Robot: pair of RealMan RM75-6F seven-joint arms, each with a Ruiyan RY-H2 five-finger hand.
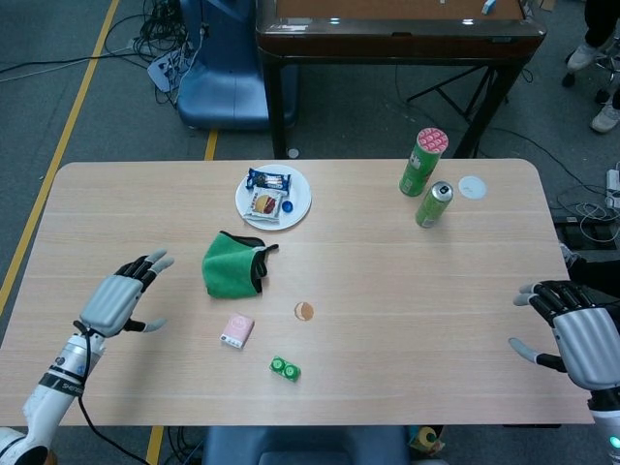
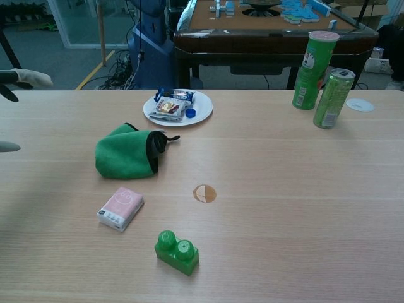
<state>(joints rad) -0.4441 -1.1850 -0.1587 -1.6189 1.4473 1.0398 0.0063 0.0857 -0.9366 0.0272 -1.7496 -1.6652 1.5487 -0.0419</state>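
My left hand (image 1: 118, 296) hovers open over the table's left part, fingers spread, empty; only its fingertips (image 2: 28, 77) show at the chest view's left edge. Nearest to it lies a green cloth (image 1: 231, 264) (image 2: 126, 153) with black trim, a short way to its right. A small pink packet (image 1: 236, 330) (image 2: 120, 207) and a green toy brick (image 1: 285, 368) (image 2: 177, 251) lie in front of the cloth. My right hand (image 1: 575, 330) stays open and empty at the table's right edge, far from every object.
A white plate (image 1: 296, 204) (image 2: 201, 112) with snack packets and a blue cap sits at the back. A green tube can (image 1: 422, 162) (image 2: 311, 62), a green drink can (image 1: 433, 204) (image 2: 331, 98) and a white lid (image 1: 472, 187) stand back right. A round brown mark (image 1: 304, 311) is mid-table.
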